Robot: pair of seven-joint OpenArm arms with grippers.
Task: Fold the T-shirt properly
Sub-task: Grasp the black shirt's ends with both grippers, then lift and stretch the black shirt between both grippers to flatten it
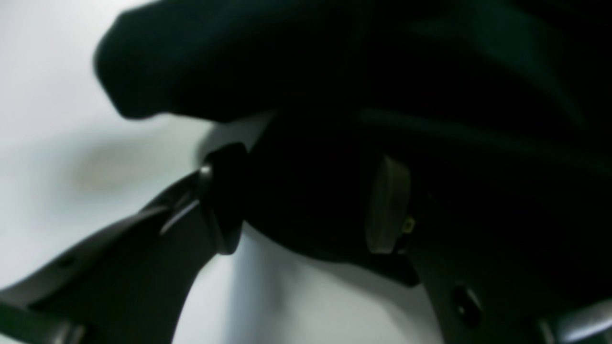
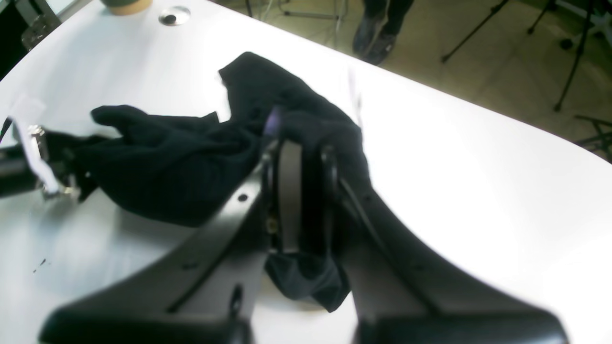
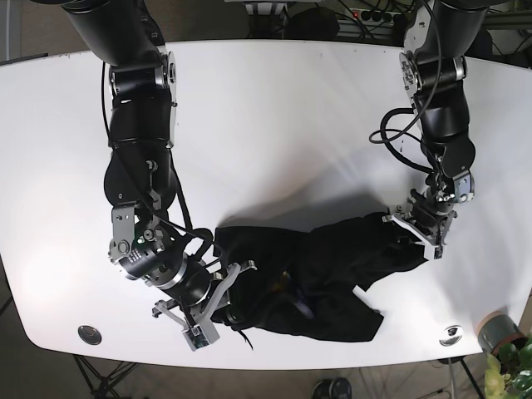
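T-shirt (image 3: 307, 283): we see the black cloth bunched near the front edge of the white table (image 3: 274, 125), stretched between both arms. The right gripper (image 2: 306, 191), at the base view's left, is clamped narrowly on a fold, cloth hanging below its pads. The left gripper (image 1: 311, 200) is part open at the opposite end; in its wrist view, we find dark cloth filling the jaws.

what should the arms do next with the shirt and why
Probably close the left pincer on the shirt, then draw both arms apart to stretch it flat. The left pincer is still part open, and only the right pincer clamps an end of the black T-shirt, which sags bunched and wrinkled on the white table.
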